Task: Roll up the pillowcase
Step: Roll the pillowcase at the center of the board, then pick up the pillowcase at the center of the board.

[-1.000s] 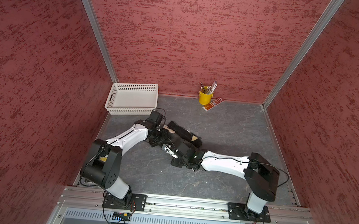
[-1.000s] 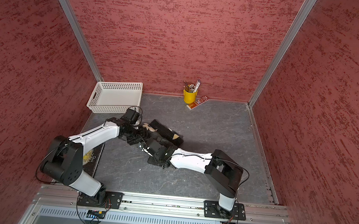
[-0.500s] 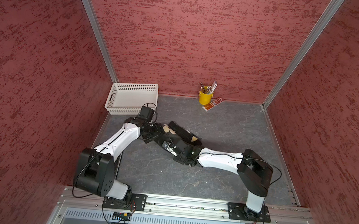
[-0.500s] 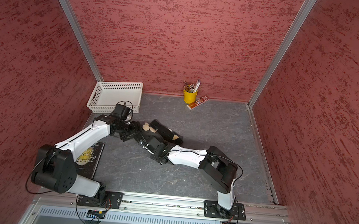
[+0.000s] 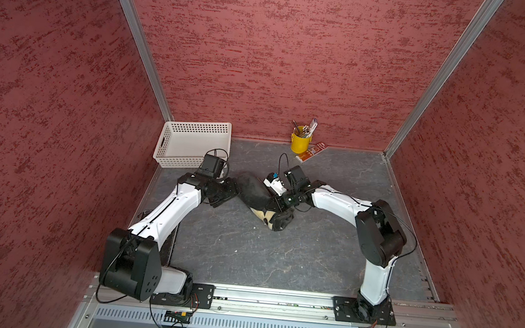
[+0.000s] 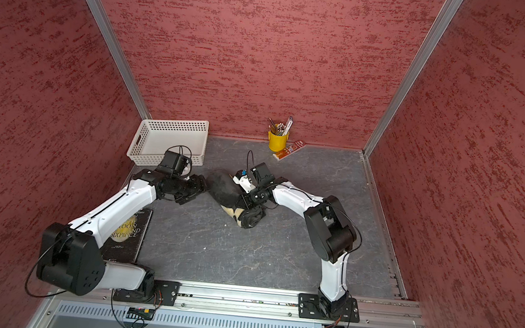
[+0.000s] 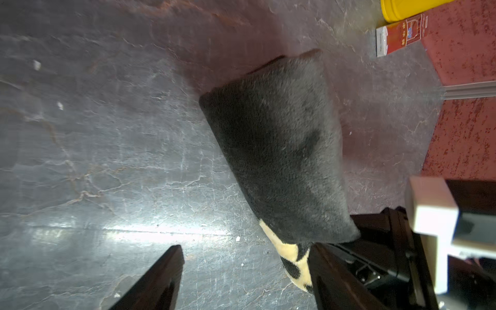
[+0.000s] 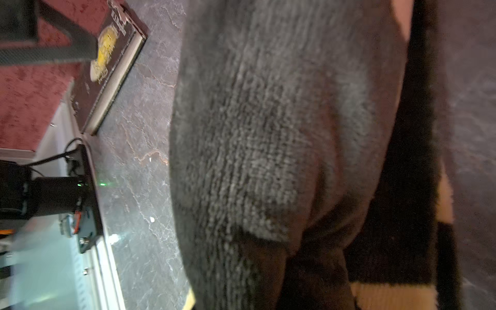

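The pillowcase (image 7: 281,150) by the left gripper (image 7: 245,248) is matt plush cloth, black with a cream patch, its nap catching grey. The table (image 5: 246,257) under it is smooth veined grey with a soft sheen. The walls (image 5: 280,59) look rough and matt. The basket (image 5: 201,129) is perforated white plastic, the cup (image 5: 300,145) glossy yellow, the rail (image 5: 275,297) brushed metal, the book (image 8: 112,61) smooth-covered with paper edges.

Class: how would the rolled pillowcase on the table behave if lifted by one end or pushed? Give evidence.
The pillowcase would probably sag and start unrolling: it is soft plush, puckering in the right wrist view. Pushed sideways it may roll, lying as a stubby cylinder on the table. Its fuzzy pile likely resists slipping.
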Robot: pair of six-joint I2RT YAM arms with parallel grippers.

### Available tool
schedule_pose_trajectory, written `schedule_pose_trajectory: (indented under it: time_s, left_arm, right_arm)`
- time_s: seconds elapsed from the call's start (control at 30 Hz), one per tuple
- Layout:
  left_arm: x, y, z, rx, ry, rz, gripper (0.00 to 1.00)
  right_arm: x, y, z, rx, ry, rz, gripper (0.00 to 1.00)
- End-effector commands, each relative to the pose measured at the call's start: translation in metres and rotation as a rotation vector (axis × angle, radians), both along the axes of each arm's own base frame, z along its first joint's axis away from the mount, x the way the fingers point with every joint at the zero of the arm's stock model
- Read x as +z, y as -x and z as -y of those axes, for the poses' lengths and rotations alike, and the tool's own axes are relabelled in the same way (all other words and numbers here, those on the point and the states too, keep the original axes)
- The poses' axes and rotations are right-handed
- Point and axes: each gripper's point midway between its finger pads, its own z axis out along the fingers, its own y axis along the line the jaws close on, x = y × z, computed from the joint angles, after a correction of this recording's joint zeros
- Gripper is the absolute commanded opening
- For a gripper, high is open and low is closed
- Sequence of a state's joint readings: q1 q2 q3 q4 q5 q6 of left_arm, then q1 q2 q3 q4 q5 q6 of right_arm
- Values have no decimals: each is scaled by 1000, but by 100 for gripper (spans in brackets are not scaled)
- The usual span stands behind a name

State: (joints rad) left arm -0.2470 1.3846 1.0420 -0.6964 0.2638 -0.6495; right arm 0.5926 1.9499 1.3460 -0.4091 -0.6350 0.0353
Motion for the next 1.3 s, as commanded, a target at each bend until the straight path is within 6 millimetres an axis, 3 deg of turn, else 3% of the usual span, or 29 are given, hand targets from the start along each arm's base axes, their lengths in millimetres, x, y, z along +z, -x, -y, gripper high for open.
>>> schedule_pose_trajectory:
  time_s: [0.0, 0.4, 0.57, 0.67, 0.83, 1.03, 1.27]
  left_arm:
    - [-8, -6, 17, -14, 41, 6, 78]
    - [-34, -24, 66, 11, 258, 24, 84]
    - [-44, -32, 88, 25, 375, 84, 90]
    - [-50, -36, 99, 22, 419, 127, 99]
    - [-53, -42, 118, -23, 472, 223, 100]
    - [-57, -46, 121, -25, 534, 305, 100]
    - [-37, -38, 117, -55, 576, 399, 100]
  right_arm:
    - [-5, -2, 6, -49, -107, -208, 18]
    - [-31, -37, 47, -244, -244, -452, 24]
    - [-34, -41, 49, -251, -256, -466, 24]
    - [-35, -42, 50, -252, -254, -469, 24]
    - [-38, -43, 52, -257, -255, -477, 25]
    - [-37, -45, 56, -264, -262, -473, 26]
    - [-35, -46, 56, -265, -264, -472, 26]
